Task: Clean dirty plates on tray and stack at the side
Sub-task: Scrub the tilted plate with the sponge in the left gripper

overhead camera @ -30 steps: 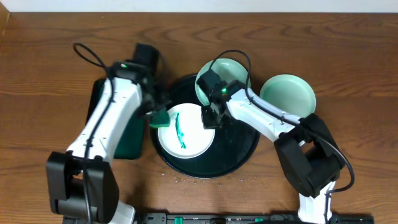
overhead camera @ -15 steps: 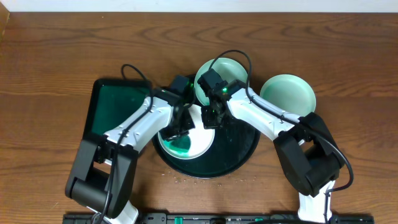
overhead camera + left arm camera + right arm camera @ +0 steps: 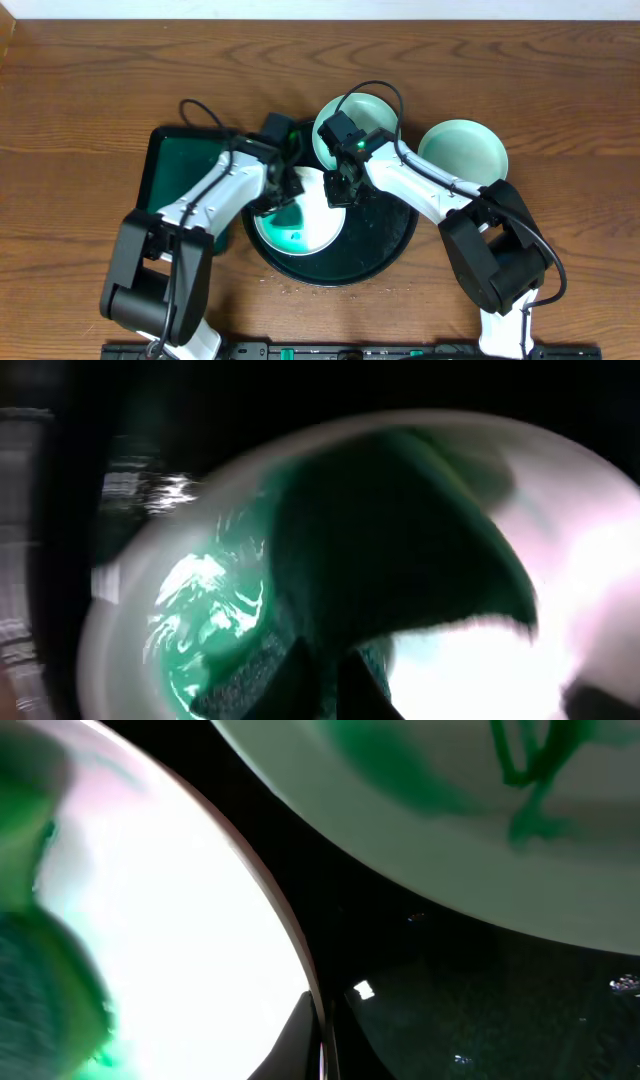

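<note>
Left gripper [image 3: 283,197] is down on the front plate [image 3: 312,236], pinching a dark green sponge [image 3: 400,540] that lies flat against the plate's white face. The left wrist view is blurred, but it shows a wet green smear [image 3: 210,610] spread over the part of the plate beside the sponge.

Across the same plate, the right gripper [image 3: 337,190] is closed on the near-right rim. In the right wrist view the rim runs straight in between its two fingers, so it appears to be steadying the plate.

The front plate sits in the left half of the round black tray [image 3: 385,235]. A back plate [image 3: 372,118] rests at the tray's far edge and carries green marks of its own. A third plate [image 3: 463,150], pale turquoise and seemingly clean, lies off the tray on the table [image 3: 560,100] to the right. A rectangular dark green tray [image 3: 170,170] lies to the left, under the left arm.

The step in hand looks like scrubbing the front plate, roughly the middle of the task. Next, the sponge needs to sweep over the smeared area until it shows white while the right grip holds firm. Then the plate has to be lifted onto the one at the side.
</note>
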Motion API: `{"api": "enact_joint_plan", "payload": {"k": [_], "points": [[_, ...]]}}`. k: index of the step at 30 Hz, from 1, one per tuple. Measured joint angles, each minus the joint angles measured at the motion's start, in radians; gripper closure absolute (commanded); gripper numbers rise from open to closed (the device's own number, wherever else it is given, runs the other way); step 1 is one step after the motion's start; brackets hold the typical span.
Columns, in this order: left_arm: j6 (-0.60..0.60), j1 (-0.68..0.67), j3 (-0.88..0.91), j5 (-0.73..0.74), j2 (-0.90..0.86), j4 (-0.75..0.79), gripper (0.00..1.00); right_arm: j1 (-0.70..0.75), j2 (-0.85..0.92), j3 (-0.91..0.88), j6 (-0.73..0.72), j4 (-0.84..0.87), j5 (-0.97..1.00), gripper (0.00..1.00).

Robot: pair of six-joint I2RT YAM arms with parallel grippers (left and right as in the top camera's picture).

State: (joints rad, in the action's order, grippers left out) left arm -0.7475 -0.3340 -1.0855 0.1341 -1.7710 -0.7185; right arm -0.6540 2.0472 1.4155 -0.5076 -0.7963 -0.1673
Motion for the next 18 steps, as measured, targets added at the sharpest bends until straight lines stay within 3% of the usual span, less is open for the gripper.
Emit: {"api": "enact_joint_plan", "payload": {"k": [3, 9, 13, 18], "points": [[-0.01, 0.011, -0.008, -0.014, 0.0, -0.039, 0.93, 0.0, 0.0, 0.0, 0.0, 0.001, -0.003, 0.99], [0.105, -0.015, -0.009, 0.033, -0.001, -0.106, 0.93, 0.0, 0.0, 0.0, 0.0, 0.001, -0.016, 0.99], [0.224, -0.058, 0.001, 0.135, -0.003, -0.034, 0.93, 0.0, 0.0, 0.0, 0.0, 0.002, -0.016, 0.99], [0.224, -0.059, 0.003, 0.119, -0.004, -0.002, 0.93, 0.0, 0.0, 0.0, 0.0, 0.004, -0.016, 0.99]]}}
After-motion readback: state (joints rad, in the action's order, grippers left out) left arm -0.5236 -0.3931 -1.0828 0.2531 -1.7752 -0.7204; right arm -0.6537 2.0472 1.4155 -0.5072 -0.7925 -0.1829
